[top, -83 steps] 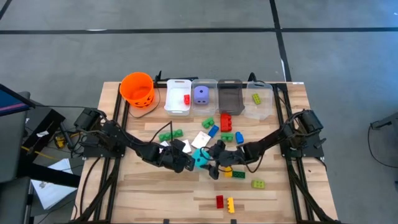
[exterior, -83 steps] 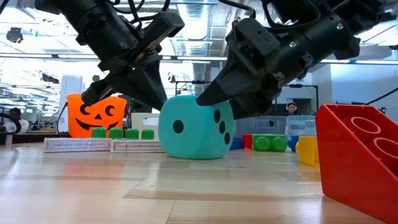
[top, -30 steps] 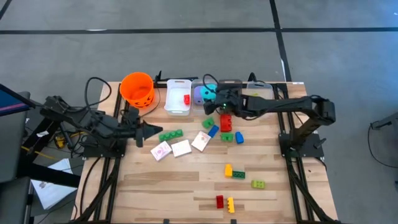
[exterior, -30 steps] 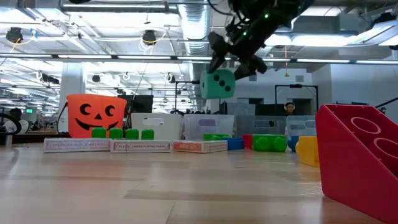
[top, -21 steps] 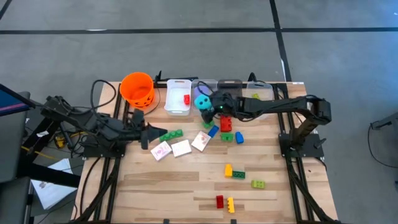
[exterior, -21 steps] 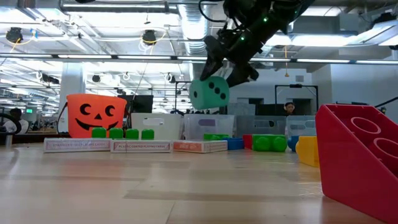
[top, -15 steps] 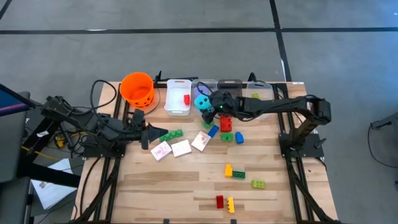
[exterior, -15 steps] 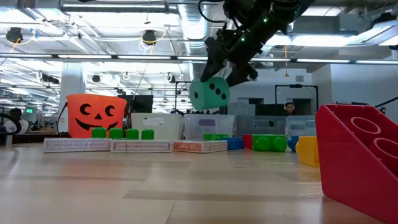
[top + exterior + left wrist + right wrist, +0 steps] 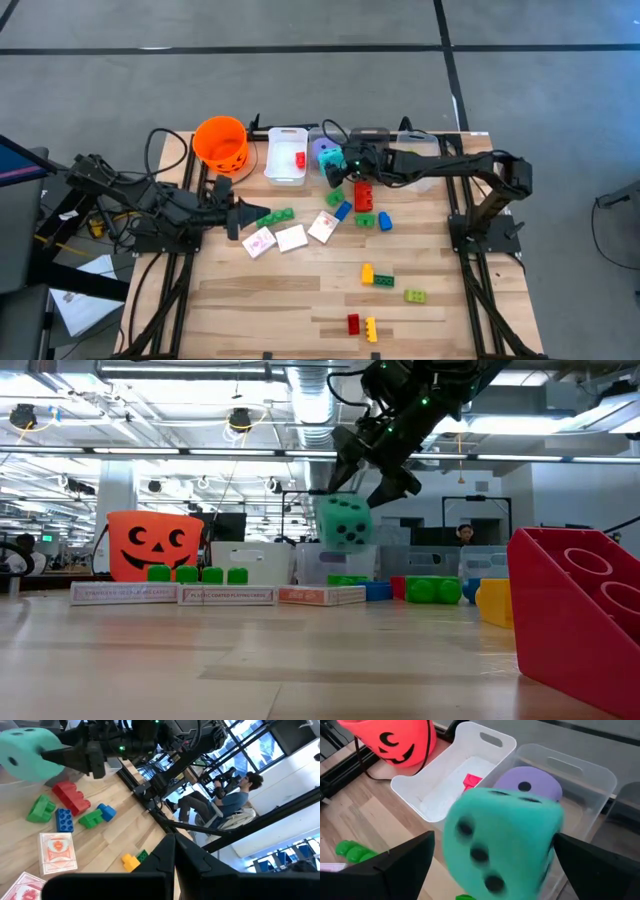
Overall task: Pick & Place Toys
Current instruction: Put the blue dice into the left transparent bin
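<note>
High view straight down; low view level; both share the teal die (image 9: pixel 345 521).

- Two dark jointed arms are seen, each ending in tapered black fingers.
- Black cables are looped along both.
- Small green lights are lit on the right arm.

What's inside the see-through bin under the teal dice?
A purple dotted die sits inside that clear bin. The teal die, between the right end effector's open fingers, hides the bin's middle, so anything else in there can't be seen.
</note>
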